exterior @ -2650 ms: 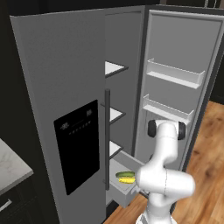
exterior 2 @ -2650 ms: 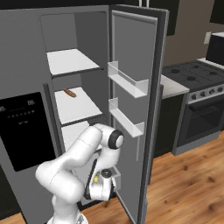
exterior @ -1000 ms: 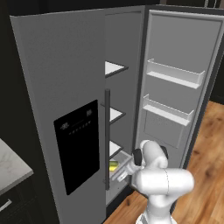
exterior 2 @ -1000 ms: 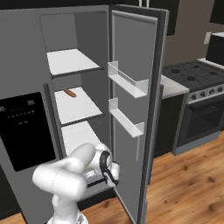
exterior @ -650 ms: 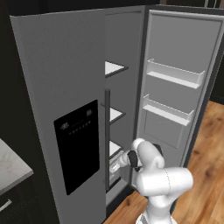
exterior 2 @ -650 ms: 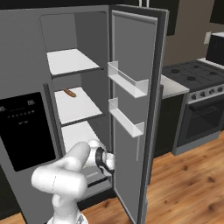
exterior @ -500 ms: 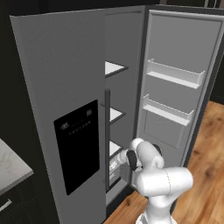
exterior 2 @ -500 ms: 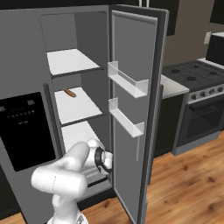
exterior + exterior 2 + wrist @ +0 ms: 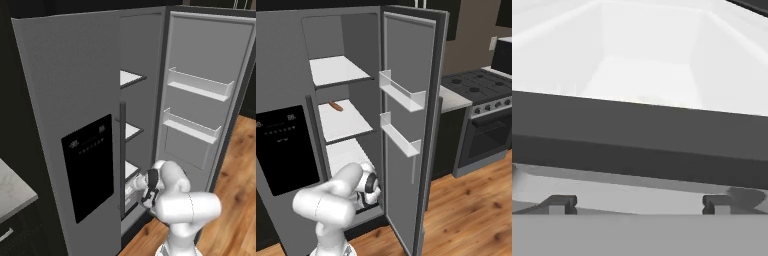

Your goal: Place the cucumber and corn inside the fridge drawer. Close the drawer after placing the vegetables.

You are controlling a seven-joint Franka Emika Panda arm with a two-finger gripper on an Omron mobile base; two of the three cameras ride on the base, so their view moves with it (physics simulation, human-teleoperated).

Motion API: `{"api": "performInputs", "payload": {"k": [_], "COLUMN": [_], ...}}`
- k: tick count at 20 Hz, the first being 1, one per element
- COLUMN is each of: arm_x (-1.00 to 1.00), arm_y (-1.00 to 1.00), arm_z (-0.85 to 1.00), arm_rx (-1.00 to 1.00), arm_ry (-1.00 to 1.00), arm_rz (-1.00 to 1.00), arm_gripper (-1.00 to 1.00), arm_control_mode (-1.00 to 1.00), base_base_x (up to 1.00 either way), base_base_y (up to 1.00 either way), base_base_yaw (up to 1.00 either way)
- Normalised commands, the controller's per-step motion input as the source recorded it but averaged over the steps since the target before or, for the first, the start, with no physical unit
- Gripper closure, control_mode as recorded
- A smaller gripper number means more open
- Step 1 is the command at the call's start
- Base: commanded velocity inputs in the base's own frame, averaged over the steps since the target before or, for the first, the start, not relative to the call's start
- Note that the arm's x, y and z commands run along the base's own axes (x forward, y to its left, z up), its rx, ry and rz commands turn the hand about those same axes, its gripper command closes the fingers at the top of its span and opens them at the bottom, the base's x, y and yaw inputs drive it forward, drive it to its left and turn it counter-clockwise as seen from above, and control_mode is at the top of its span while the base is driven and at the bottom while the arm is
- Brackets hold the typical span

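My gripper (image 9: 142, 186) is low in the open fridge, right against the flat front of the light grey fridge drawer (image 9: 131, 194), which sits pushed back under the lowest shelf. In the hand view the two dark fingertips (image 9: 562, 204) stand far apart with nothing between them, so the gripper (image 9: 639, 205) is open. Just ahead of them runs a pale band of the drawer (image 9: 637, 189), with a dark shelf edge above it. The right base view has the hand (image 9: 367, 194) at the fridge's bottom. The cucumber and the corn are hidden.
The right fridge door (image 9: 411, 130) stands open beside the arm, with two white door bins (image 9: 402, 96). The left door with its black dispenser panel (image 9: 89, 165) is close on the other side. A brown item (image 9: 335, 106) lies on the middle shelf. A stove (image 9: 478, 95) stands at the right.
The hand has pushed forward into the fridge and the drawer has slid in with it. The yellow and green vegetables seen in the drawer a second ago are now covered.
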Motion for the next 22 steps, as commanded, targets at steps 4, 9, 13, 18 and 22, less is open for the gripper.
{"api": "performInputs", "payload": {"k": [4,9,13,18,22], "arm_x": [-0.36,-0.69,-0.62,-0.83,-1.0], "arm_y": [-0.06,-0.46,-0.46,-0.06,0.0], "arm_z": [0.11,0.57,0.74,0.3,0.22], "arm_rx": [0.08,0.01,0.01,0.04,0.06], "arm_ry": [-0.02,0.0,0.0,-0.04,-0.11], "arm_rz": [0.02,0.0,0.0,0.0,0.0], "arm_gripper": [-1.0,-1.0,-1.0,-1.0,-1.0], "arm_control_mode": [-1.0,-1.0,-1.0,-1.0,-1.0], "base_base_x": [0.0,0.0,0.0,0.0,0.0], "base_base_y": [0.0,0.0,0.0,0.0,0.0], "base_base_yaw": [0.0,0.0,0.0,0.0,0.0]}}
